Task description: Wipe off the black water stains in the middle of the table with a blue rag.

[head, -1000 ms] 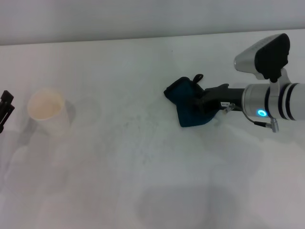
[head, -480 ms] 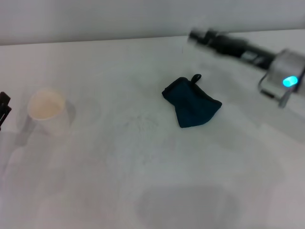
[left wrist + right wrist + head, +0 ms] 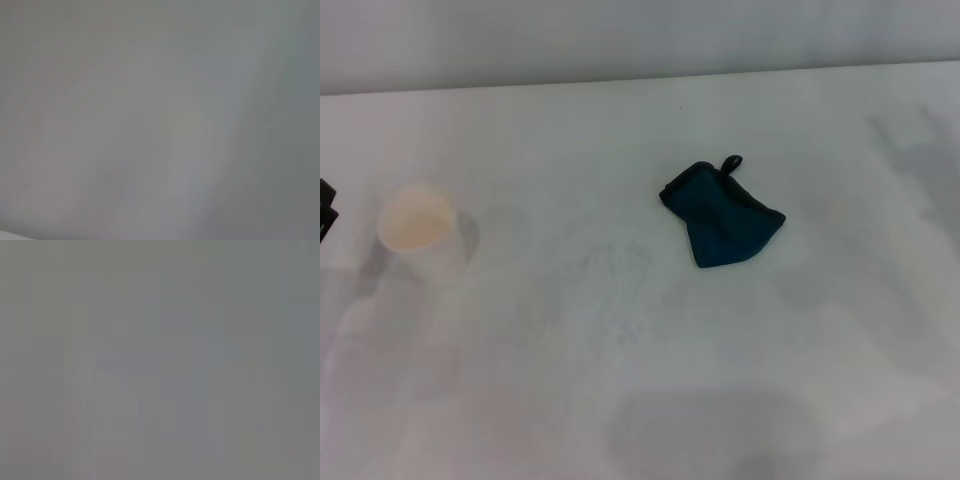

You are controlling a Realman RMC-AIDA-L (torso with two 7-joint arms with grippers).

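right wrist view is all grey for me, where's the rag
Observer: The head view shows the rag lying on the table, right of centre, with nothing holding it.
Operator: any stain visible
Observer: No dark blotch shows; only faint specks just left of the rag.
Operator: left arm?
Observer: A dark tip of the left end effector peeks in at the left edge, beside a cup.

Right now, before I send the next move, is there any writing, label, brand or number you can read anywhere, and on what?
None can be read.
blue rag: plain cloth with a black loop, no tag text visible.
paper cup: plain, no print.
table: bare white, only faint smears.
left gripper: a dark sliver at the edge, no markings legible.
Both wrist views show nothing but a blank grey field.
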